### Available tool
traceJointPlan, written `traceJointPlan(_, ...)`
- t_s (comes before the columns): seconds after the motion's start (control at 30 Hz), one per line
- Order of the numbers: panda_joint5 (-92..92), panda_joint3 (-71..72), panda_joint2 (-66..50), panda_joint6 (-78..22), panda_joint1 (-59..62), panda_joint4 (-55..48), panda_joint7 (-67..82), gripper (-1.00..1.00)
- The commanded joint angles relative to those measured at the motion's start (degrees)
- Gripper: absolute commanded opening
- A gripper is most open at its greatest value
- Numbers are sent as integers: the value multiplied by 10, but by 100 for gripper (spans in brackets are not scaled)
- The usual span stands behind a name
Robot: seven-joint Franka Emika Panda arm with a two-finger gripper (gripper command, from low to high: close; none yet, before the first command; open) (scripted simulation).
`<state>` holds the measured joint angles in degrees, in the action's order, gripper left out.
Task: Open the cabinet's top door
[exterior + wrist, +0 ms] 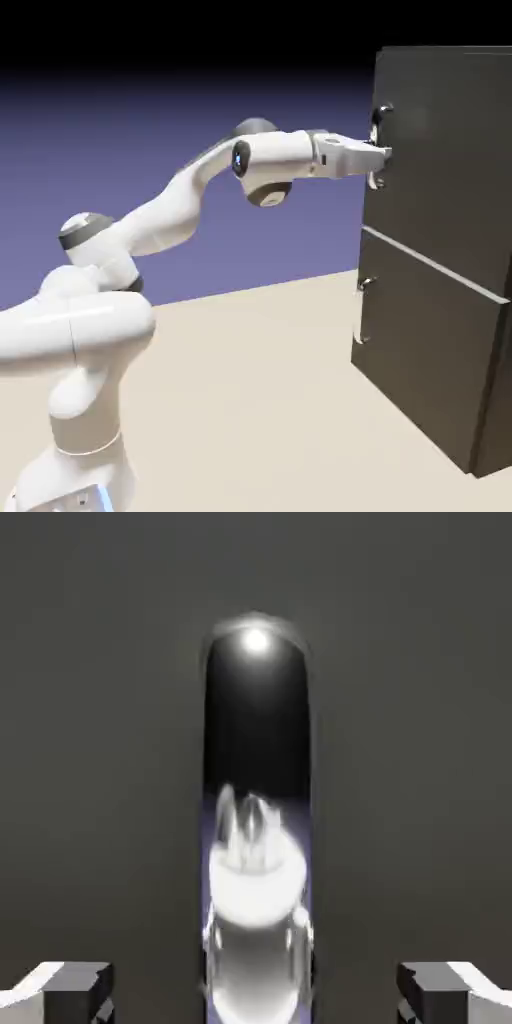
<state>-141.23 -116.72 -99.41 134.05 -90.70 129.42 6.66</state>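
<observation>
White robot arm (110, 330), one, jointed: nearest your exterior camera, its base at seven o'clock, its links climbing toward one o'clock and then running to three o'clock. Black-grey trim at the joints; a lit blue strip low on the base.

Cabinet (430, 260), one, tall, dark and glossy: you will find it from one to four o'clock in the exterior view, two doors stacked, a pale seam (430, 262) between them.

Top door (445, 150), flat: the upper panel, at two o'clock, in line with the lower door (415, 350) at four.

Upper handle (375, 130), long, silver, upright: mounted on the top door toward its nine o'clock edge, its middle partly behind the tool (385, 158). Your hand view has it running from twelve o'clock down to six o'clock, mirror-bright, with pale reflections.

Tool, two-fingered: fingertips apart, at seven and five o'clock in your hand view, the bar between them and touching neither.

Lower handle (358, 315), silver, upright: on the lower door, toward its nine o'clock edge.

Desk (250, 400), pale tan: across your exterior view's six o'clock, beneath a blue-violet backdrop (300, 240).
</observation>
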Motion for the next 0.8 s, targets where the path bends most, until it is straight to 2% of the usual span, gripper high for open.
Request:
traceJointPlan(0.0, -8, -5, 0, -21, -11, 21, 15, -100)
traceJointPlan(0.4, -34, -92, 42, -315, -91, 234, 174, -100)
traceJointPlan(0.77, 53, -206, 135, -589, -43, 315, 281, -100)
